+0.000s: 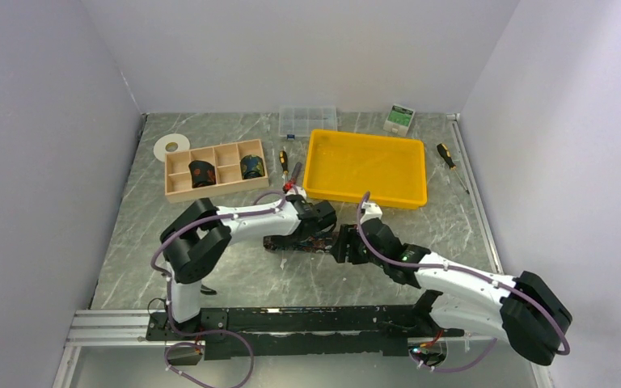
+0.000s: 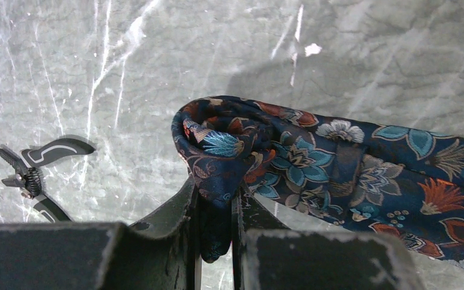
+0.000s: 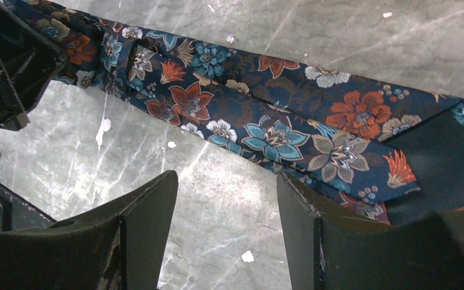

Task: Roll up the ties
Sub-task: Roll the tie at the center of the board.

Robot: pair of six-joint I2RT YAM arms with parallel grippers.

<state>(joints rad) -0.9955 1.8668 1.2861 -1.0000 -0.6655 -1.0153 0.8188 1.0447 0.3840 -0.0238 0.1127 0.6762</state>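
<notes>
One navy floral tie [image 2: 338, 163], end curled, pinched by left pincer [image 2: 217, 208].

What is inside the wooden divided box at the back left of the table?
A rolled tie and a second rolled tie, each in its own compartment of the wooden box, one compartment apart. The other compartments look bare. Anything beneath the coils is covered.

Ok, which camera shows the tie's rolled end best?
Left wrist: the tie curls up close, pinched in the left fingers. Right wrist shows only its flat length; the top view, just a distant dark sliver.
</notes>
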